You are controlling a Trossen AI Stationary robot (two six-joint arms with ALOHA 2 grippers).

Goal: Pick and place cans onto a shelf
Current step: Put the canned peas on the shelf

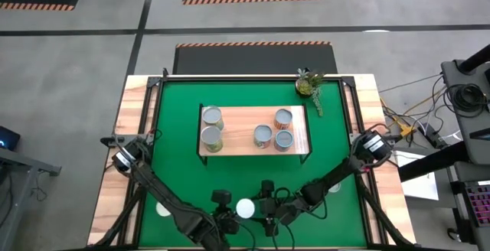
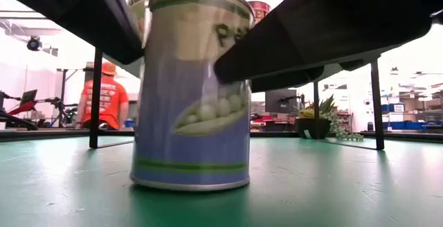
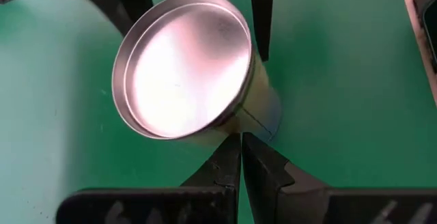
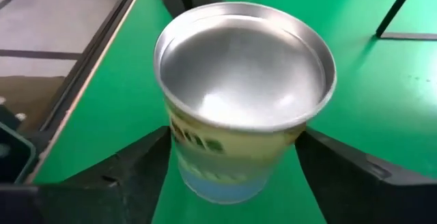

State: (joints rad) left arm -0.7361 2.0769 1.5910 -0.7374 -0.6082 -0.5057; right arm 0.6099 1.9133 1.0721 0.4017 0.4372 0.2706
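The can (image 1: 246,208) being worked on stands upright on the green mat (image 1: 176,113) near the table's front edge, at about six o'clock from the shelf (image 1: 241,121). From above it shows only a round, bright silver top. The right wrist view shows that lid (image 4: 246,63) as a shallow dished disc with a raised rim, over a wrapper that is pale yellow with a green band and turns light blue toward the base. In the low view the can (image 2: 190,88) fills the middle of the picture: a green stripe near the top, a picture of pale round peas on a blue ground, another green stripe above the base. Of the writing only a large "P" can be read; the rest is hidden by a dark finger.

The right gripper (image 1: 264,209) straddles this can with its fingers (image 4: 136,166) spread wide, one on each side of the wrapper; whether they press it I cannot tell. The left gripper (image 1: 226,214) sits just at nine o'clock of the can, its fingertips (image 3: 229,166) pressed together, holding nothing, their tips right beside the can's wall.

On the shelf stand five more cans: two at its nine o'clock end (image 1: 212,127) and three toward three o'clock (image 1: 274,128). A small potted plant (image 1: 308,85) sits at the mat's far corner, about one o'clock.
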